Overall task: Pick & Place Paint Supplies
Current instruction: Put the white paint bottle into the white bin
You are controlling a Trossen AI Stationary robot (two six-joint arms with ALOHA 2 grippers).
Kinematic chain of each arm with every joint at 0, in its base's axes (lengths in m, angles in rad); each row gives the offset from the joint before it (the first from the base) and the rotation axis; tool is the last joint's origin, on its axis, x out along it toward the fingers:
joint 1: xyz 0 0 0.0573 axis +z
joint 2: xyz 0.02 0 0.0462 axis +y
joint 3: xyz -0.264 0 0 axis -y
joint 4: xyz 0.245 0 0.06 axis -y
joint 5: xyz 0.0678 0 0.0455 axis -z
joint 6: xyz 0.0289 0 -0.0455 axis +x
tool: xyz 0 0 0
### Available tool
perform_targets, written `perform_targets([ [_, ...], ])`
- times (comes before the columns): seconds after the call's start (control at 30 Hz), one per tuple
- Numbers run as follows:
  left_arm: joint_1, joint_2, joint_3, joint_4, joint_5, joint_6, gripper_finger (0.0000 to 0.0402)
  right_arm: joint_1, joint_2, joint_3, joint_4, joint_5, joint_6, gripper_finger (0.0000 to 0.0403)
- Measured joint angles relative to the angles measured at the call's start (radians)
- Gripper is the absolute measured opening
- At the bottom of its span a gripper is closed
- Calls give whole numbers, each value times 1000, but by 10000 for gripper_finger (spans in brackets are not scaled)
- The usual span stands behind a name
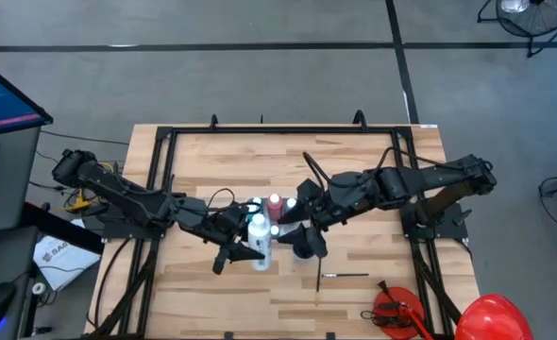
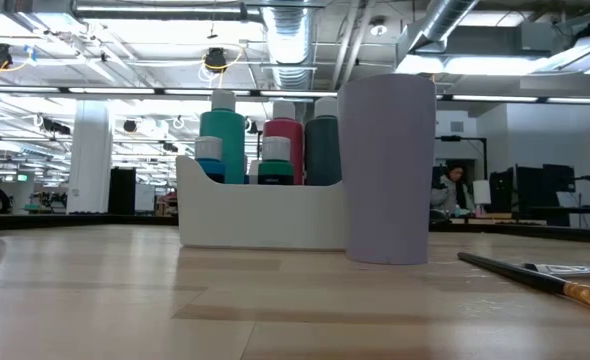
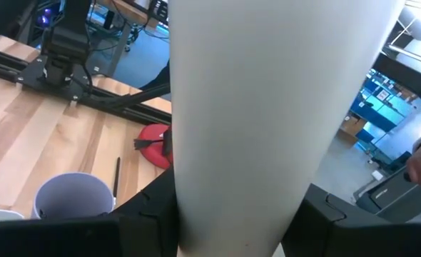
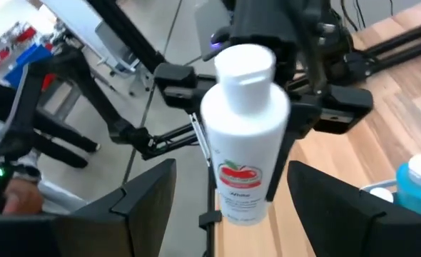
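One white bottle (image 4: 244, 135) with a red label stands upright in the left hand (image 1: 253, 247), cap up, long axis vertical, above mid-worktop (image 1: 354, 170) beside the white caddy (image 2: 260, 215); the right hand (image 1: 293, 227), nearest, faces it with fingers spread wide, holding nothing, either side.

red dome (image 1: 496, 316) table corner | red tool (image 1: 396, 310) beside | person (image 2: 453, 188) background

Two dark, jointed, cabled arms
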Motion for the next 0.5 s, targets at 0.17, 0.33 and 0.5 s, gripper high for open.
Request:
perform_targets([
  [0.17,0,0,0,1,-1,1,156,9,25,-3,-3,19,-44,261],
  [0.33,0,0,0,1,-1,9,156,-9,47,2,12,34,-48,261],
  [0.5,0,0,1,-3,-1,10,155,-13,89,-3,45,29,-37,261],
])
